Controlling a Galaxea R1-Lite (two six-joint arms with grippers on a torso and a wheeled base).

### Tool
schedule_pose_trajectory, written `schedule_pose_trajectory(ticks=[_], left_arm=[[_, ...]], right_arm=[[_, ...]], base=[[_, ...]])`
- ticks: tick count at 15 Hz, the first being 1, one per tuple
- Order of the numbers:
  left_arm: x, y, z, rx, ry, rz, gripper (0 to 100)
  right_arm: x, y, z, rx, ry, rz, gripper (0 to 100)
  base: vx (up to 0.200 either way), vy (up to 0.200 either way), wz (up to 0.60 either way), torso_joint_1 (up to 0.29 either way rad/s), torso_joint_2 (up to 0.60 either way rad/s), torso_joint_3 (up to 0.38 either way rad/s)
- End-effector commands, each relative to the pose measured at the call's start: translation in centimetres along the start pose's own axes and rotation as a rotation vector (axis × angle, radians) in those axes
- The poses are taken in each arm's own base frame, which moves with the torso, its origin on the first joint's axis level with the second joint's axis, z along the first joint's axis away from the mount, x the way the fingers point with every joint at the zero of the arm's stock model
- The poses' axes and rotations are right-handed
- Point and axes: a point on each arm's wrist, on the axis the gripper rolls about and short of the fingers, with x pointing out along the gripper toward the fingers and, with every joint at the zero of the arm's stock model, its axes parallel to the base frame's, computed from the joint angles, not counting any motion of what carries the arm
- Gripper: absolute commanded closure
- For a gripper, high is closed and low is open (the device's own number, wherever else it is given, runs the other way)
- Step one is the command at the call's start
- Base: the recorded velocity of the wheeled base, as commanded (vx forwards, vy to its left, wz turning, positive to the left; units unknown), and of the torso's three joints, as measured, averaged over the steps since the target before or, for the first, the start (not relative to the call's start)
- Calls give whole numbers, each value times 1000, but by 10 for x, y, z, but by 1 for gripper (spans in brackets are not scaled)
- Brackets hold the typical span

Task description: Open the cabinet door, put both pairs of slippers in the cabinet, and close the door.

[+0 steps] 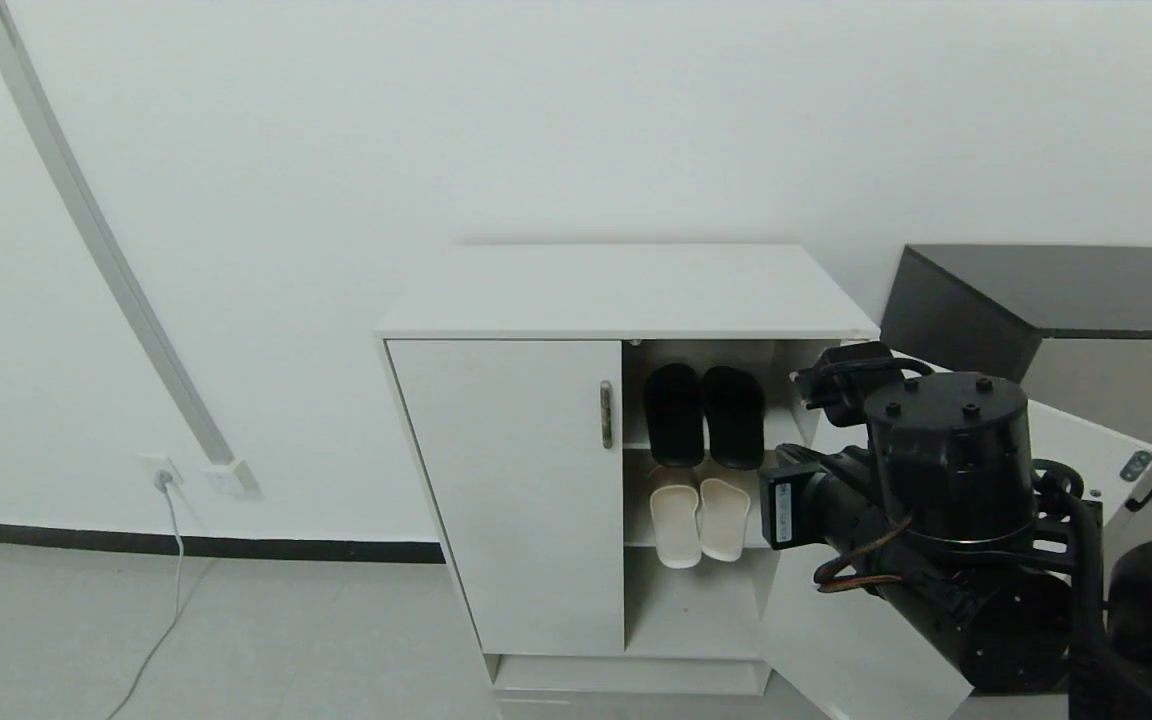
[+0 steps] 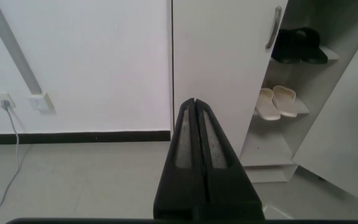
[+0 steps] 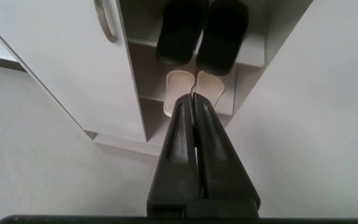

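Left gripper (image 2: 194, 107) and right gripper (image 3: 194, 99) have fingers pressed together, empty; black slippers (image 1: 676, 415) and white slippers (image 1: 677, 522) rest on shelves in the open cabinet (image 1: 626, 290).

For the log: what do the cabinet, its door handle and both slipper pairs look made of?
Cabinet: probably laminated board, matte white, flat faces, crisp edges.
Door handle: likely metal, dull greyish sheen.
Black slippers: seemingly foam or rubber, matte, thick moulded shape.
Cream slippers: likely the same, smooth, raised rim.
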Motion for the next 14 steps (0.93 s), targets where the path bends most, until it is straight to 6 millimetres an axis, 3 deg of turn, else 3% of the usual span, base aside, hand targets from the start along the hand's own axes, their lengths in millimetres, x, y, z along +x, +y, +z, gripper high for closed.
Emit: schedule_pose_trajectory(ticks=[1, 14], left_arm=[[0, 0, 0, 0, 1, 0, 100], [0, 0, 0, 0, 1, 0, 100]], right_arm=[[0, 0, 0, 1, -1, 1, 100], [0, 0, -1, -1, 2, 0, 100]], base=[[0, 0, 0, 203, -515, -310], [0, 0, 0, 240, -553, -315]])
